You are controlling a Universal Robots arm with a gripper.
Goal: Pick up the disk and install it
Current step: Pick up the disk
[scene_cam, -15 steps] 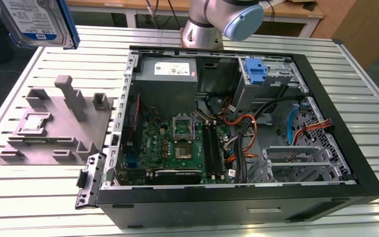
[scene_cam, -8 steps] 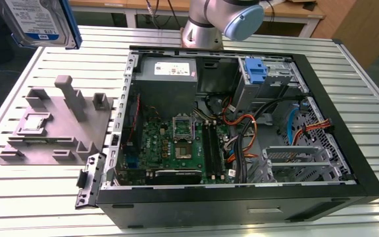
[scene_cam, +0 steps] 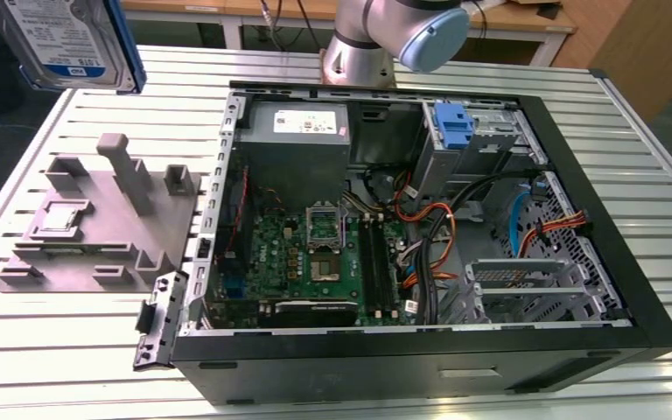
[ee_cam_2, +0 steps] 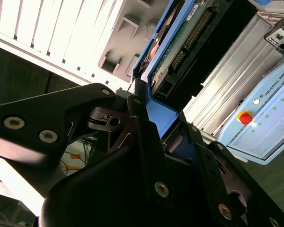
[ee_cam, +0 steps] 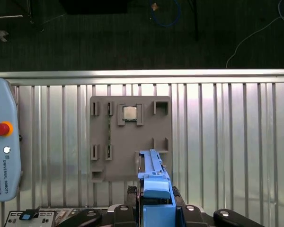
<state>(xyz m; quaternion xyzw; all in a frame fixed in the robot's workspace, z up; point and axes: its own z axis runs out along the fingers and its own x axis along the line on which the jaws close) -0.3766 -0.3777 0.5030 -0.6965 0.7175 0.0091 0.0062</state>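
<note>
The disk [scene_cam: 62, 39], silver-grey with a white-and-blue label and a blue frame, hangs upright high over the slatted table at the exterior view's left, above the grey fixture plate [scene_cam: 102, 227]. In both wrist views my gripper [ee_cam: 154, 201] [ee_cam_2: 163, 125] is shut on the disk's blue-framed end. The first wrist view has the disk [ee_cam: 151, 168] edge-on over the fixture plate [ee_cam: 130, 139]. In the second wrist view the disk's [ee_cam_2: 180, 35] green circuit-board side and connector face the camera.
An open computer case [scene_cam: 616, 289] lies on the table at the exterior view's right, with a motherboard [scene_cam: 312, 254], power supply [scene_cam: 298, 131], blue latch [scene_cam: 453, 122] and grey drive cage [scene_cam: 523, 289]. A chip [ee_cam: 129, 113] sits in the fixture. A pendant [ee_cam: 2, 156] lies beside it.
</note>
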